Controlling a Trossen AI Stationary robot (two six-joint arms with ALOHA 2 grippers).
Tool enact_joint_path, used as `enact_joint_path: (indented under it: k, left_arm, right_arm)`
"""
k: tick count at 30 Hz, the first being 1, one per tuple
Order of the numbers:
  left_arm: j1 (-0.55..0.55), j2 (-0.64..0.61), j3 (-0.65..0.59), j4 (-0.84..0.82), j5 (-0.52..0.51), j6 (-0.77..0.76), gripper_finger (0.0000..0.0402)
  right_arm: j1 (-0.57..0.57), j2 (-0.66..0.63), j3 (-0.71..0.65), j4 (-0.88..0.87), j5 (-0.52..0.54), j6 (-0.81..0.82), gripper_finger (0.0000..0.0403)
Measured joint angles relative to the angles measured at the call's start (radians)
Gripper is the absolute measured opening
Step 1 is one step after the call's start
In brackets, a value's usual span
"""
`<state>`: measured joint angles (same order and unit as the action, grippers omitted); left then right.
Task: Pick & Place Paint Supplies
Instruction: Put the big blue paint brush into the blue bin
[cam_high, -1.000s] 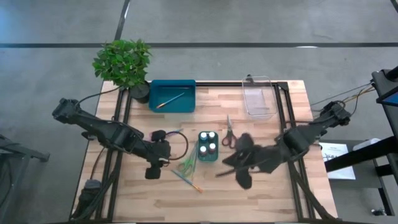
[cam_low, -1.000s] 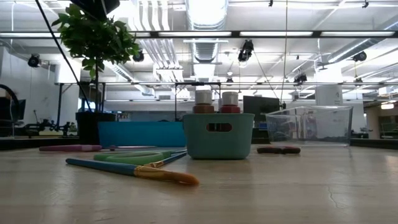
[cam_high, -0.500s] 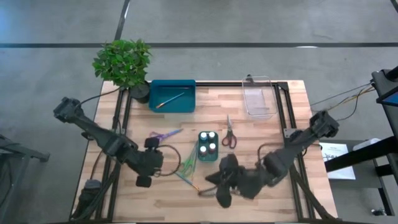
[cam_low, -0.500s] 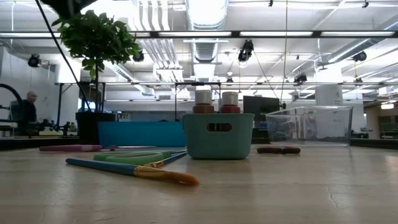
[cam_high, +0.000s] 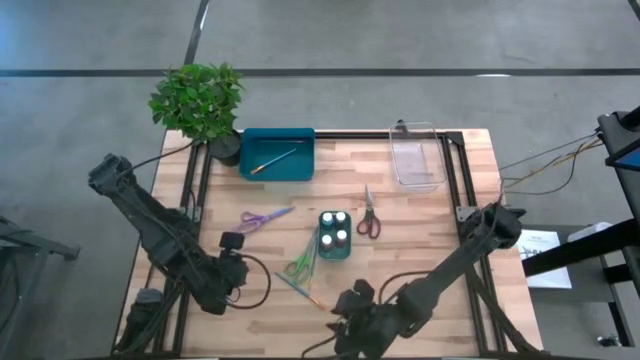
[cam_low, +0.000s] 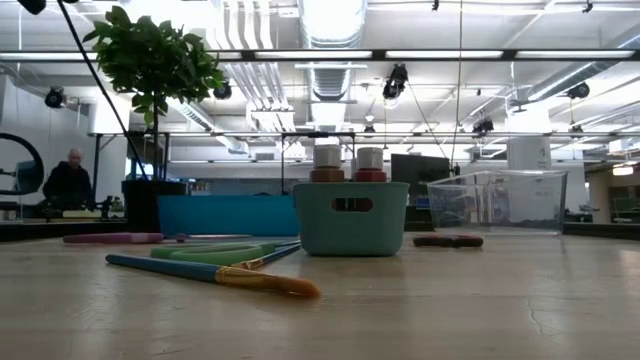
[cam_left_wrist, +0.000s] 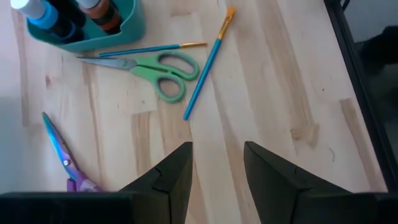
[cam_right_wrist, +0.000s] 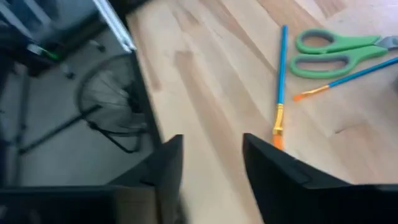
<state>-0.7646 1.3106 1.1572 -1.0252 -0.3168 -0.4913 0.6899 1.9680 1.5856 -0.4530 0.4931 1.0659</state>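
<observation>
Both grippers empty, fingers apart, above near table edge.
Blue brush (cam_high: 301, 291) looked light, thin, roll-prone; pinch mid-handle.

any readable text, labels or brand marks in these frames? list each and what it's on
None can be read.
Paint pots in the small teal caddy: no label legible on caps or sides.
Green scissors, purple scissors, red scissors: no marks visible.
Sheet of paper beside the table: dark marks, too small to read.
Room behind the table in the low view: no legible sign.
</observation>
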Motion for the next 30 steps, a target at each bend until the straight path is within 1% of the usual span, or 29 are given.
enact_joint_path:
  k: [2,4,8,12,16,22,26,30]
  left_arm:
    - [-0.002,0.000,0.000,0.000,-0.005,-0.022,0.0150]
    - [-0.002,0.000,0.000,0.000,-0.006,-0.036,0.0150]
    - [-0.002,0.000,0.000,0.000,-0.006,-0.041,0.0150]
    - [-0.002,0.000,0.000,0.000,-0.006,-0.041,0.0150]
    - [-0.002,0.000,0.000,0.000,-0.006,-0.041,0.0150]
    - [-0.002,0.000,0.000,-0.008,-0.006,-0.041,0.0150]
    - [-0.002,0.000,0.000,-0.024,-0.006,-0.041,0.0150]
    - [-0.002,0.000,0.000,-0.027,-0.006,-0.039,0.0150]
  right_arm:
    - [0.002,0.037,0.000,0.000,0.006,-0.020,0.0194]
    - [0.008,0.075,0.000,0.006,0.008,-0.070,0.0204]
    - [0.027,0.149,0.000,0.022,0.023,-0.176,0.0207]
    - [0.026,0.187,0.001,0.020,0.062,-0.198,0.0208]
    - [0.013,0.225,0.005,0.046,0.089,-0.198,0.0208]
    - [-0.014,0.282,0.004,0.099,0.096,-0.126,0.0208]
    - [-0.029,0.296,0.004,0.106,0.147,-0.079,0.0208]
    - [-0.045,0.294,0.004,0.087,0.188,-0.080,0.0208]
